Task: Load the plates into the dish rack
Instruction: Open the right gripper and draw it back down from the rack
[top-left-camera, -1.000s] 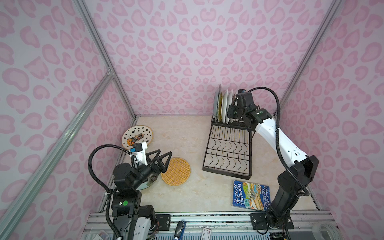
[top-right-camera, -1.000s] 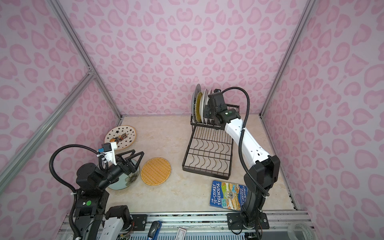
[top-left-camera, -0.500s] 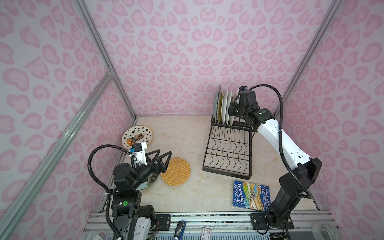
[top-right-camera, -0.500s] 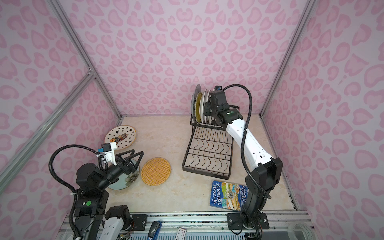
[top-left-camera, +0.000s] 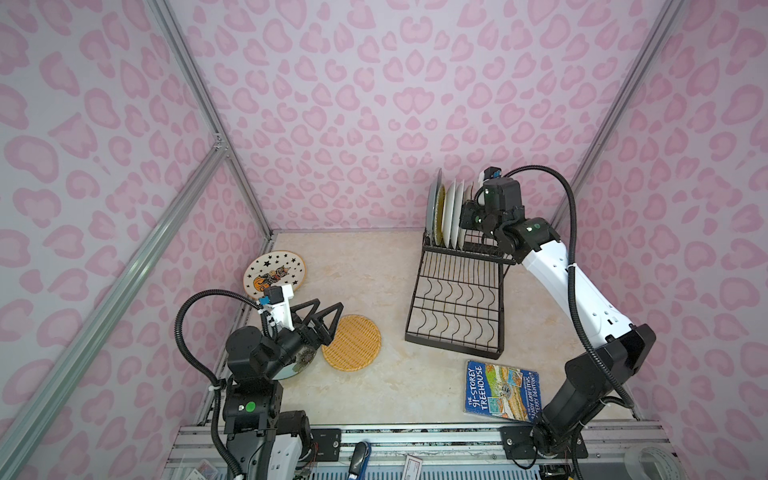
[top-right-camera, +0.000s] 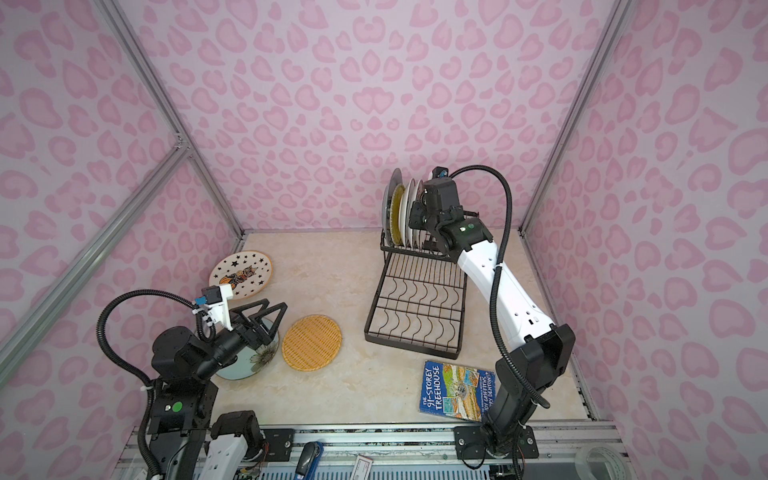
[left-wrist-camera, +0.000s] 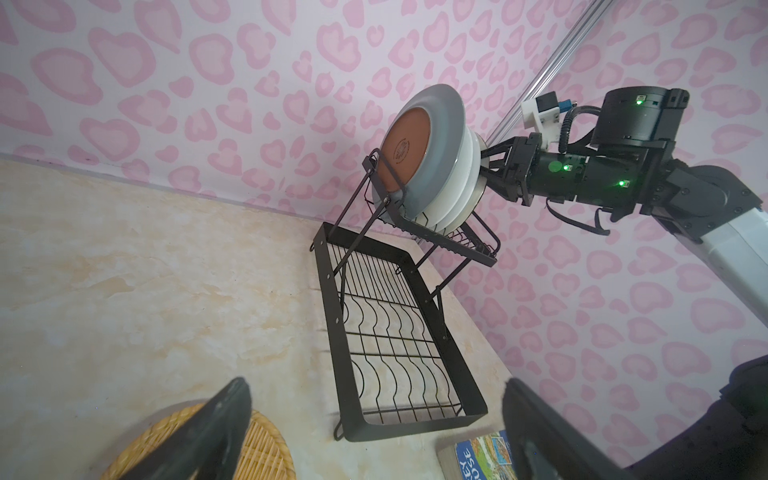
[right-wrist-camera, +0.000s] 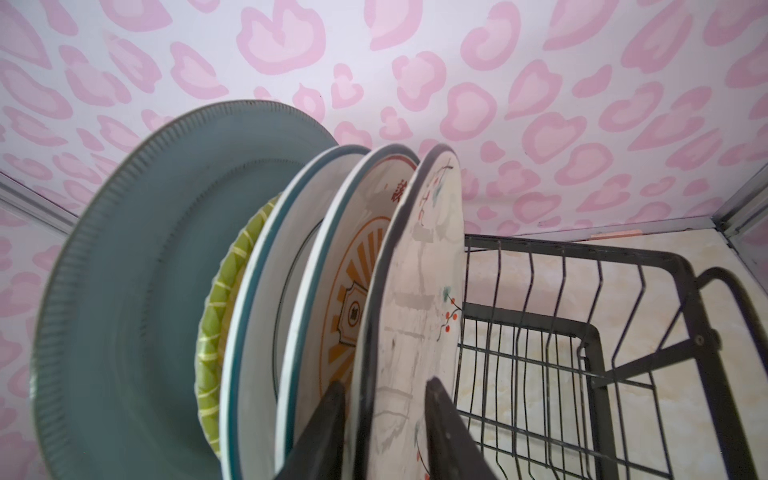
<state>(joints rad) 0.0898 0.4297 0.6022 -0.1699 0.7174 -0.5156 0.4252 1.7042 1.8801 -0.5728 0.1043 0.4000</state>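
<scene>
Plates into rack: status check.

- Rack (top-left-camera: 415, 291) stands at the back right of the table (top-left-camera: 374, 266). Its raised basket (right-wrist-camera: 623, 266) holds five plates on edge, side by side: grey-blue plate (right-wrist-camera: 137, 291), yellow plate (right-wrist-camera: 216, 316), white plate with a ring (right-wrist-camera: 257, 299), white plate with an orange sunburst (right-wrist-camera: 353, 282) and white plate with a sprig (right-wrist-camera: 419, 291), the last one nearest the free slots.
- The flat lower tray (left-wrist-camera: 399, 345) holds nothing.
- Right claw (right-wrist-camera: 384, 382) is at the basket with a narrow gap between its jaws, one on each side of the sprig plate's edge. The plate sits upright in its slot. I cannot tell whether the jaws press on it or stand just clear.
- Left claw (top-left-camera: 326, 309) is spread wide and holds nothing. It is held high at the front left, over the pale green flowered plate (top-right-camera: 249, 361) and just beside the orange woven plate (top-left-camera: 351, 343).
- Three plates lie flat on the table: the flowered one, partly hidden under the left arm; the orange one near it; and the star plate (top-left-camera: 274, 272) farther back by the left wall.
- A blue book (top-left-camera: 500, 390) lies in front of the rack. It is not part of the job.

Estimate: five of the eight visible plates are racked, so the job is a little past halfway. The basket has several free slots to the right of the sprig plate — likely enough for the other three.
</scene>
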